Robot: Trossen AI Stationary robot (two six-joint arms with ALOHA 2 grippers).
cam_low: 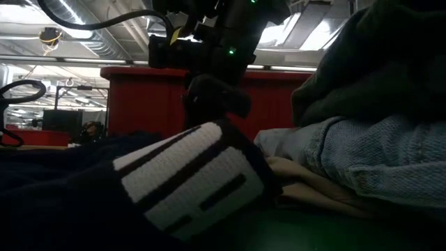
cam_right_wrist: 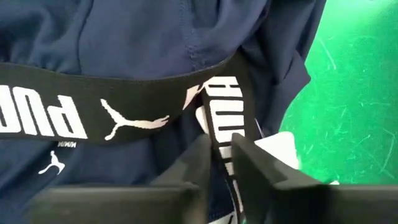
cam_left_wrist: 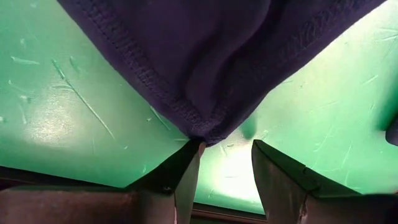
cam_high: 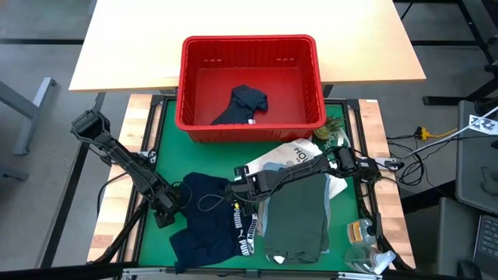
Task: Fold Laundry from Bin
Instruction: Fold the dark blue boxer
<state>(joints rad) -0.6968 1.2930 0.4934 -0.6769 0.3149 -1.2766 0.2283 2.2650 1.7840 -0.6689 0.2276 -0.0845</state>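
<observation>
Navy shorts point(cam_high: 206, 222) with a black, white-lettered waistband point(cam_right_wrist: 93, 109) lie spread on the green mat point(cam_high: 167, 132). My right gripper point(cam_right_wrist: 222, 163) is closing on the waistband, above the shorts' right side point(cam_high: 237, 189). My left gripper point(cam_left_wrist: 227, 149) stands open at the shorts' left edge point(cam_high: 166, 211), with a hemmed corner of the shorts point(cam_left_wrist: 199, 127) at one fingertip. The red bin point(cam_high: 249, 47) at the far side holds a dark garment point(cam_high: 245, 105). A folded olive-green garment point(cam_high: 297, 218) tops a stack to the right of the shorts. My left gripper: the shorts' hemmed corner point(cam_left_wrist: 200, 134) reaches one fingertip point(cam_left_wrist: 189, 155), and I cannot tell whether they touch. My right gripper has a turned-over stretch of the waistband point(cam_right_wrist: 222, 134) between its two fingers. It comes from above, slanting down. The rest of the shorts lies on the mat.
A white printed tote bag point(cam_high: 284, 155) lies between the bin and the stack. Light blue and beige cloth point(cam_low: 376, 160) show under the olive garment. Bottles point(cam_high: 362, 233) stand at the near right corner. A wooden table point(cam_high: 132, 39) lies beyond the mat.
</observation>
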